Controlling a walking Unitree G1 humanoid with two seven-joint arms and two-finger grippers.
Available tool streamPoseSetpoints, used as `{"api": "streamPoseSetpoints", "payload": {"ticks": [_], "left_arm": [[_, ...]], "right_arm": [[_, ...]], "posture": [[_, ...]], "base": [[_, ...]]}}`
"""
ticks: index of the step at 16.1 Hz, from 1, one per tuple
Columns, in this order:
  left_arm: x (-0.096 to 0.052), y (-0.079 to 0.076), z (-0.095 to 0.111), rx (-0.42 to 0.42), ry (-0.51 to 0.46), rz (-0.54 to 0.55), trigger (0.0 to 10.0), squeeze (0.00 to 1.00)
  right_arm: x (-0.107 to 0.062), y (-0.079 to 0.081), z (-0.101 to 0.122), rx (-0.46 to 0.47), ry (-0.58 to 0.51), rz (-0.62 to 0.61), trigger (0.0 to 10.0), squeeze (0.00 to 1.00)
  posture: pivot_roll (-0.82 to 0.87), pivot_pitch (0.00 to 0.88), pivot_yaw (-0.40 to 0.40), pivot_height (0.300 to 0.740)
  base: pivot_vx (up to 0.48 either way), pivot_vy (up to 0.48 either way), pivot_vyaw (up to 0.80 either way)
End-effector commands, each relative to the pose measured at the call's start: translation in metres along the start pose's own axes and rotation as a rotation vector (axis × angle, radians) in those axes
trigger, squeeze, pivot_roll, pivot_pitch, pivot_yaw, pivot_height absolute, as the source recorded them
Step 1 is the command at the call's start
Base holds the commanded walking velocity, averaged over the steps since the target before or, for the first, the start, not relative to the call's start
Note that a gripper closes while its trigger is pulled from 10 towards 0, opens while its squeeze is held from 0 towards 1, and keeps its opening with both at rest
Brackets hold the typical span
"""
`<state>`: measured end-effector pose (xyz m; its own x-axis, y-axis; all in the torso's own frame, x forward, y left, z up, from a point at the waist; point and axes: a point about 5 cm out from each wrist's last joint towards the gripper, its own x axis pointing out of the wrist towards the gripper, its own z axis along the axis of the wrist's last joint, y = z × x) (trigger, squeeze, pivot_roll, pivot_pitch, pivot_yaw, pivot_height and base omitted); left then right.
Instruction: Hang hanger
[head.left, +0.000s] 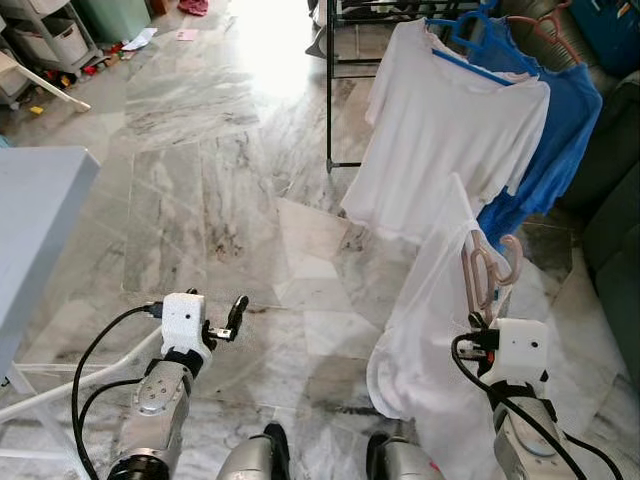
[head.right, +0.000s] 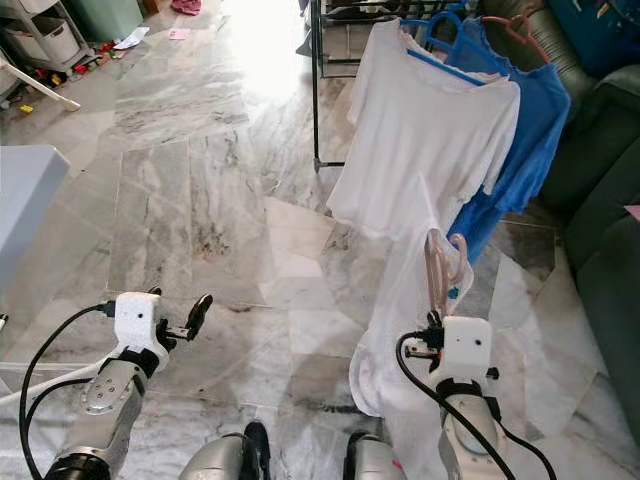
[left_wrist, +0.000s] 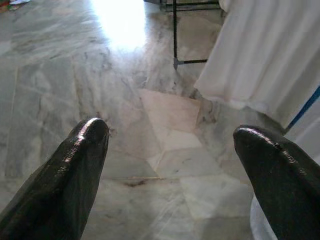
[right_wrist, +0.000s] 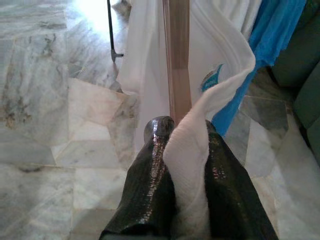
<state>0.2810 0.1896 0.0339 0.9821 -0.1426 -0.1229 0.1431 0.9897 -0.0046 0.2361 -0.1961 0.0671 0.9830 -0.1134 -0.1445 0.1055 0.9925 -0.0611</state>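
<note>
Pale pink plastic hanger (head.left: 487, 272) upright, hook on top, carrying a white cloth garment (head.left: 425, 330) that drapes down toward the marble floor. Pinched with the fabric in right end effector (right_wrist: 182, 135), just in front of the black metal clothes rack (head.left: 330, 90).

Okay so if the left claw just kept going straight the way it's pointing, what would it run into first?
Probably the marble floor: the open left claw aims slightly downward across it. The rack's white shirt hangs off to one side; depth is uncertain.
</note>
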Motion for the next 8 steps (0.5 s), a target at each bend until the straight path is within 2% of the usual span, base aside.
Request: {"api": "streamPoseSetpoints", "payload": {"ticks": [1,4,8], "left_arm": [[-0.001,-0.004,-0.002,-0.04,0.005,-0.014,10.0,0.0],[0.002,-0.011,0.002,-0.065,0.001,-0.044,10.0,0.0],[0.009,-0.024,0.007,-0.083,-0.01,-0.087,10.0,0.0]], "right_arm": [[0.005,0.007,0.017,0.01,-0.071,0.019,10.0,0.0],[0.008,0.011,0.022,0.015,-0.082,0.031,10.0,0.0],[0.011,0.012,0.024,0.019,-0.086,0.037,10.0,0.0]], "posture": [[-0.15,0.158,0.03,0.74],[-0.15,0.159,0.026,0.74],[-0.16,0.162,0.034,0.74]], "base": [[0.315,0.0,0.51],[0.368,0.0,0.5],[0.425,0.0,0.0]]}}
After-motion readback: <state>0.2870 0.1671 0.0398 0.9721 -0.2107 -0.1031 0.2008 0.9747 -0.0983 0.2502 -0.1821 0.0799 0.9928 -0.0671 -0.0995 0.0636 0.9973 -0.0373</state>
